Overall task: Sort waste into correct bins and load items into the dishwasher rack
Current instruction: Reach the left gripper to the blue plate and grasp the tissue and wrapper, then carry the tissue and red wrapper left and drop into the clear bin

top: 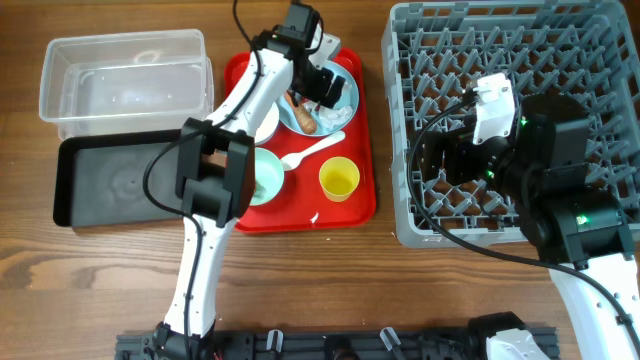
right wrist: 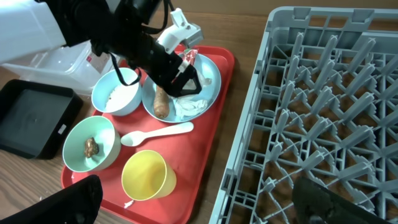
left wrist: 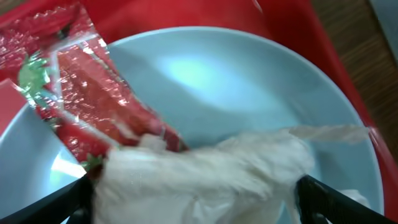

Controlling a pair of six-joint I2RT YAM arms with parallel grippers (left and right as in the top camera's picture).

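My left gripper [left wrist: 193, 202] is open, low over the pale blue plate [left wrist: 217, 74], its fingers either side of the crumpled white paper [left wrist: 205, 174]. The red-and-white wrapper [left wrist: 87, 99] lies beside it on the plate. The orange-brown piece [right wrist: 161, 102] lies there too. One bowl [right wrist: 115, 93] holds rice grains, the other bowl [right wrist: 90, 146] a brown lump. The white spoon [right wrist: 155, 134] and yellow cup [right wrist: 146, 174] stand on the red tray [right wrist: 211, 143]. My right gripper [right wrist: 205, 202] is open and empty at the left edge of the grey rack [right wrist: 323, 112].
The clear tub [top: 125, 75] and the black tray [top: 110, 180] sit left of the red tray. The rack [top: 500, 110] fills the right side, with nothing in it. The left arm crosses over the red tray's left part.
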